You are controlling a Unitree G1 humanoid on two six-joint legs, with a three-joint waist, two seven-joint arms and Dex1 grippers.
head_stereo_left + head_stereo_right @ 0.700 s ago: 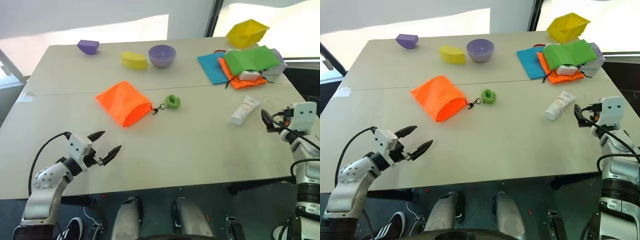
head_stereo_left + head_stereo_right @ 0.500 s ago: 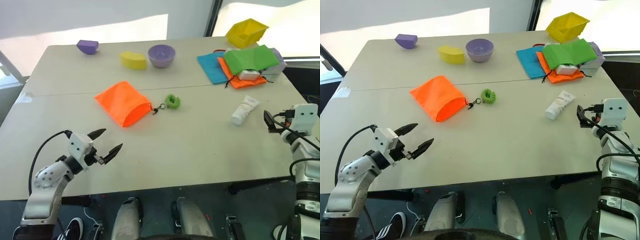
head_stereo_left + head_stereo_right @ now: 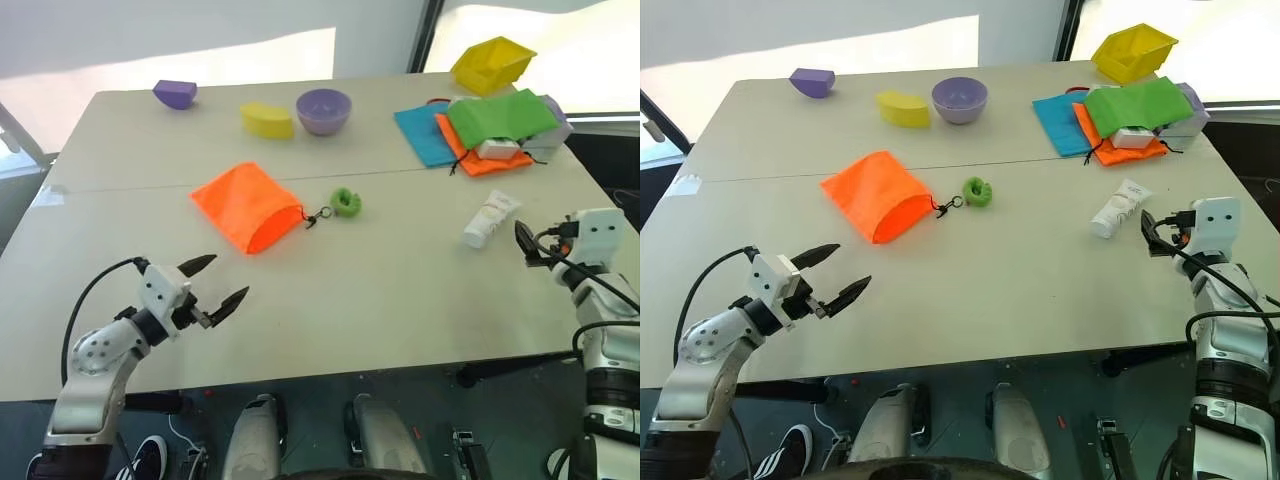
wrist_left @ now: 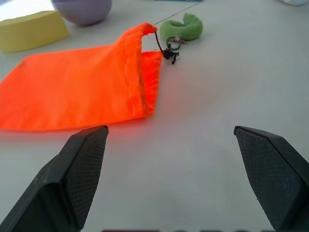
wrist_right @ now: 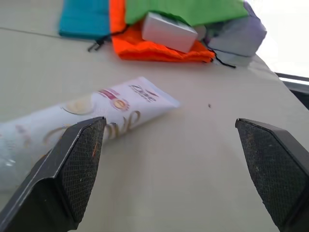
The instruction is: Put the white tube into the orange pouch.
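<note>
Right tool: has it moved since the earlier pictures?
Yes. The right tool has shifted toward the white tube, which lies where it did on the table; the gap has narrowed.

Head stereo overhead; wrist close-ups.

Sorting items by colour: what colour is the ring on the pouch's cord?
Green. The ring at the cord's end beside the orange pouch shows best in the left wrist view.
</note>
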